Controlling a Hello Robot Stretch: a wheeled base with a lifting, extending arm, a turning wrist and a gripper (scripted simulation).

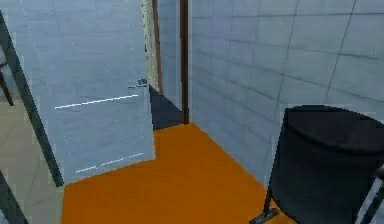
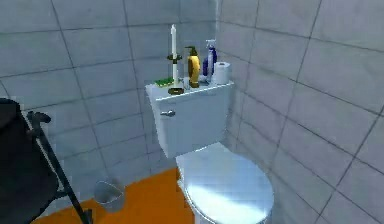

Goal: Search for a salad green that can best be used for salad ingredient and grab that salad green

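Plainly the search is at an early stage: this is a bathroom, an unlikely place for greens. Nearest stands a black bin (image 1: 325, 165) on the orange floor (image 1: 150, 180), then a white toilet (image 2: 225, 185), its tank (image 2: 190, 115) carrying a candle (image 2: 173, 50), bottles (image 2: 193, 70) and a paper roll (image 2: 222, 72); farther off, an open door (image 1: 90, 100) leads out. Where the salad green lies I cannot tell, so finding and grabbing both remain. The arm's pose and the pincer's state I cannot tell
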